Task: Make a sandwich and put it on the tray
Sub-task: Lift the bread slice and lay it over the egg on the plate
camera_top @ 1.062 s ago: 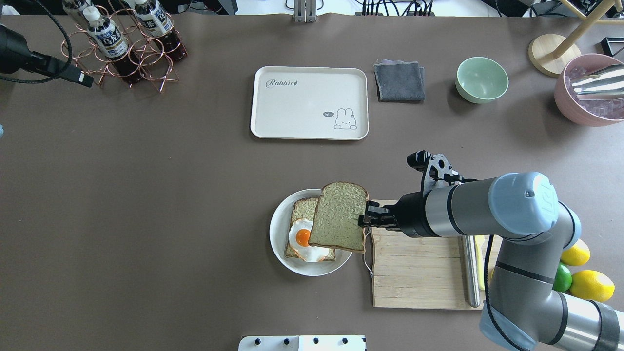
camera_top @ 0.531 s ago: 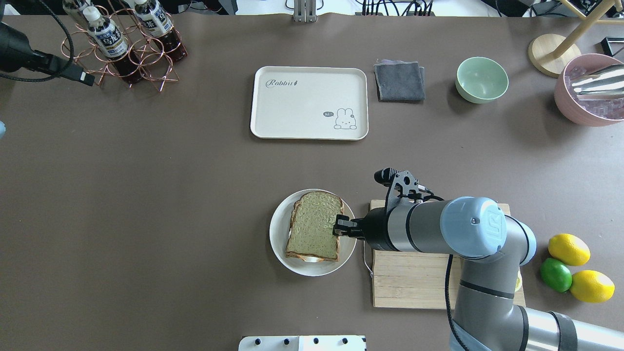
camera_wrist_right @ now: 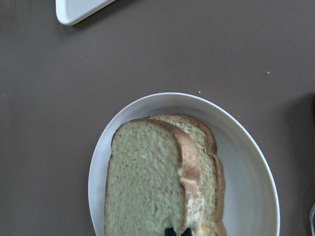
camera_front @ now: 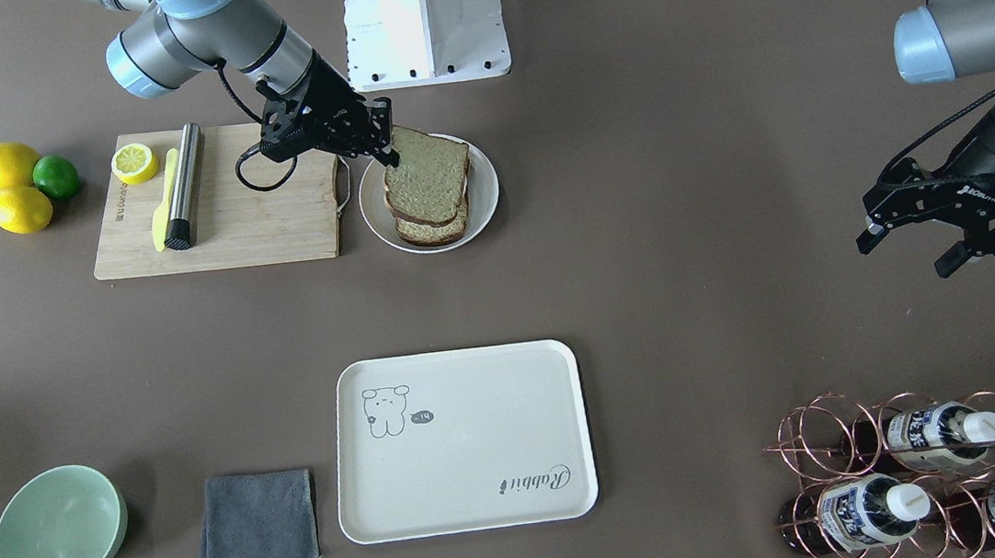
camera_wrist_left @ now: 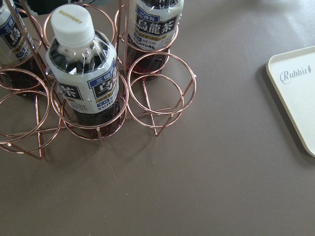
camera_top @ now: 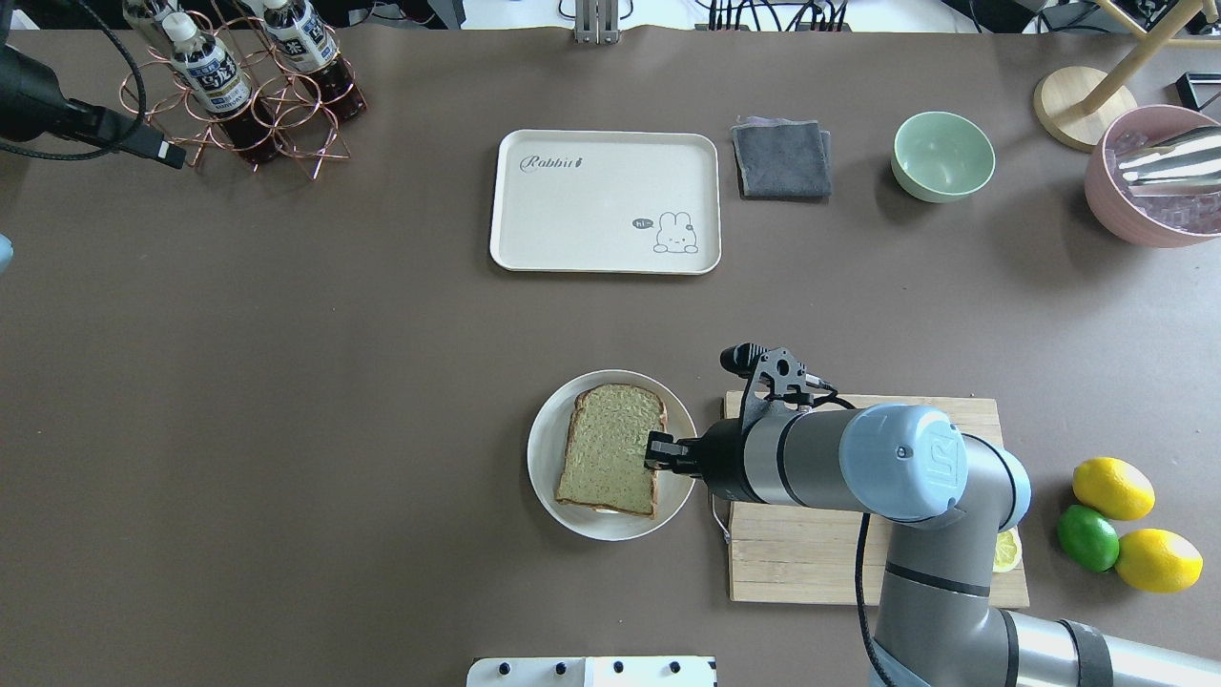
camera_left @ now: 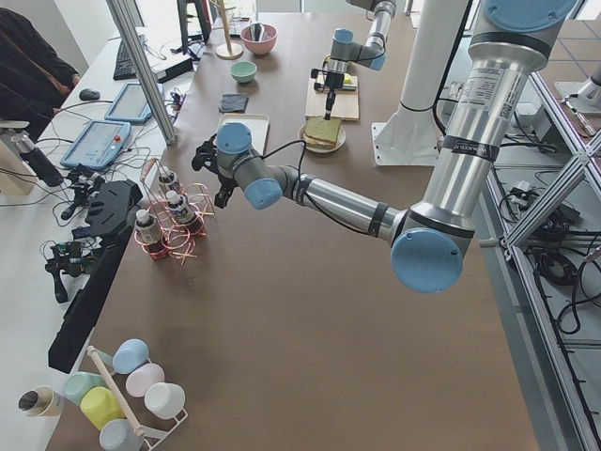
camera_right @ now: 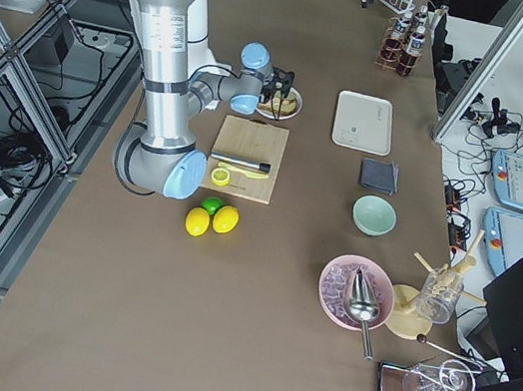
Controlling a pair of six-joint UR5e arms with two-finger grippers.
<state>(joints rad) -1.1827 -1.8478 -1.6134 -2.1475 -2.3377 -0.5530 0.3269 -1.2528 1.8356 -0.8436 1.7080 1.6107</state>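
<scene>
The sandwich [camera_top: 610, 461] lies on the round white plate [camera_top: 544, 482]: two brown-crusted slices, with only a sliver of egg [camera_wrist_right: 203, 227] showing between them. My right gripper [camera_top: 658, 450] is shut on the top slice's right edge, which sits slightly raised in the front-facing view [camera_front: 427, 175]. The cream tray [camera_top: 591, 210] with "Rabbit" script lies bare further back, and its corner shows in the right wrist view [camera_wrist_right: 78, 7]. My left gripper [camera_front: 907, 259] is open and empty, hovering far to the left by the bottle rack.
A wooden cutting board [camera_top: 811, 553] lies under my right arm, holding a lemon half [camera_front: 134, 162], a yellow knife and a steel cylinder [camera_front: 181, 185]. Lemons and a lime [camera_top: 1107, 515], grey cloth [camera_top: 780, 159], green bowl [camera_top: 942, 156], pink bowl [camera_top: 1154, 176], copper bottle rack [camera_top: 248, 86].
My right gripper carried the top slice left and down onto the egg and bottom slice, so the egg is now covered. The left arm has barely moved.
</scene>
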